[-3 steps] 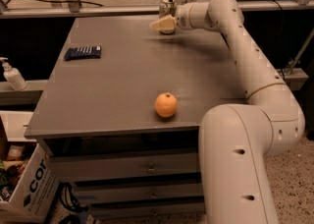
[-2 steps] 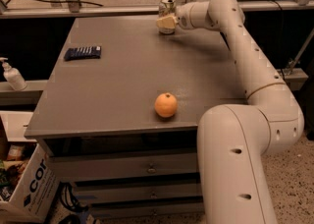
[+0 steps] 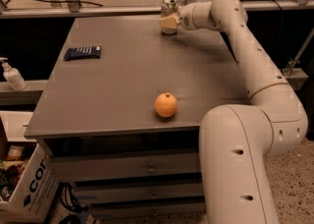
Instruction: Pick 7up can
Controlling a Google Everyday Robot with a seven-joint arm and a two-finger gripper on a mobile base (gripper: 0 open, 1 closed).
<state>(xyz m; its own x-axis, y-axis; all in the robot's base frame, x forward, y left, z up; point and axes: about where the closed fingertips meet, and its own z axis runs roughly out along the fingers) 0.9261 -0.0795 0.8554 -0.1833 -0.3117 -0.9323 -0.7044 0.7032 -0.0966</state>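
Observation:
The 7up can (image 3: pixel 170 6), with a silver top and a pale label, stands upright at the far edge of the grey table (image 3: pixel 122 80). My gripper (image 3: pixel 168 22) reaches in from the right and sits around the can's lower half. One cream finger (image 3: pixel 166 22) lies across the can's front, and the other is hidden behind it. The gripper looks shut on the can, which still rests on the table.
An orange (image 3: pixel 166 105) lies near the table's front edge. A dark flat packet (image 3: pixel 82 52) lies at the left. A soap dispenser (image 3: pixel 12 74) stands on a ledge left of the table. Drawers (image 3: pixel 127 169) are below, with a cardboard box (image 3: pixel 24 188) at the lower left. A rail (image 3: pixel 98 11) runs behind the table.
My gripper has closed on the can and now sits around it. The can has shifted slightly right; the orange and the packet have not moved.

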